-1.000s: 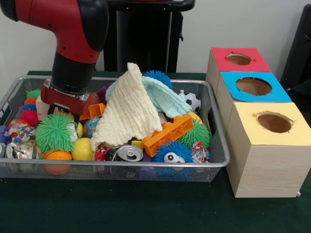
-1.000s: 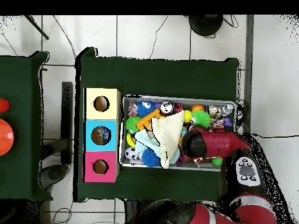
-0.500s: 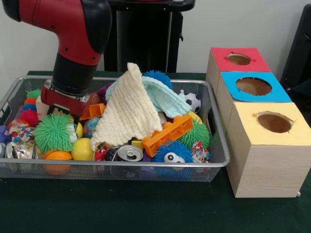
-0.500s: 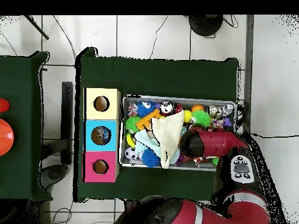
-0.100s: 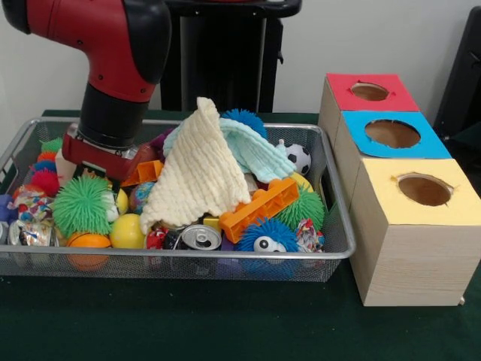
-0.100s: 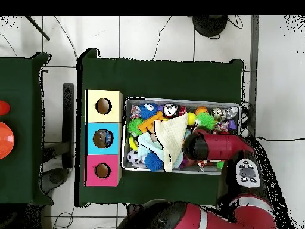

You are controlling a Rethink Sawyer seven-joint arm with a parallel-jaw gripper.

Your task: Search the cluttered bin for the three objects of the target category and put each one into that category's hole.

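Wire bin: your gripper sits low among toys behind the green spiky ball; grip state can't be told.

My arm enters from the upper left of the front view, its red elbow bent so that the black wrist segment points steeply downward. The red gripper mount sits low at the wrist's end; the fingers are hidden. In the overhead view, my arm lies roughly horizontal.
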